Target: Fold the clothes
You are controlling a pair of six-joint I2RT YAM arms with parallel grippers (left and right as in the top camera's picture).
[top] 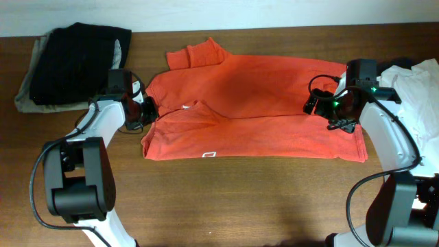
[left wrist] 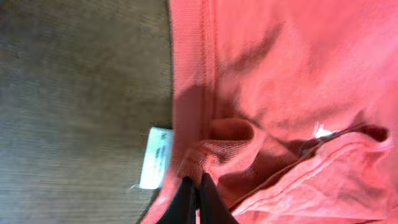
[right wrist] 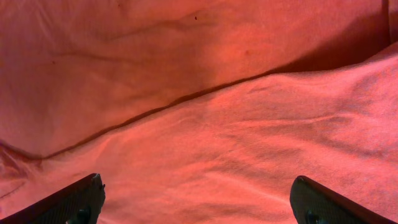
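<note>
red-orange t-shirt (top: 260, 96) lies flat across the middle of the wooden table (top: 240, 199), long side left to right. one sleeve pokes up at the top left. the near strip is doubled over onto the body, and a long crease runs along it. a small white logo (top: 209, 154) shows at the near edge.

left gripper (left wrist: 198, 202) is at the shirt's left edge. its jaws are pressed together with a bunched bit of ribbed hem right at the tips, so it looks clamped on the fabric. a white tag (left wrist: 155, 158) sticks out just beside it, over the bare wood.

right gripper (right wrist: 199, 205) is over the shirt's right part, near the crease. its fingers (right wrist: 74, 199) are wide apart, with nothing between them, only cloth below. can't tell if the tips touch the fabric.

step in hand, my read: partway through a fold. one lengthwise fold is in, the left end is pinched and the right end isn't grabbed yet.

the next move likely calls for the left jaws to shift a little up and right, then open, while the right arm stays still. once both ends are gripped, both arms can lift together and carry the cloth over evenly. a grip on one layer would pull the fold open.

further out, a dark folded pile (top: 75, 58) sits at the far left corner, well apart from the shirt. a white cloth (top: 418, 79) lies at the far right, beside the right arm.
</note>
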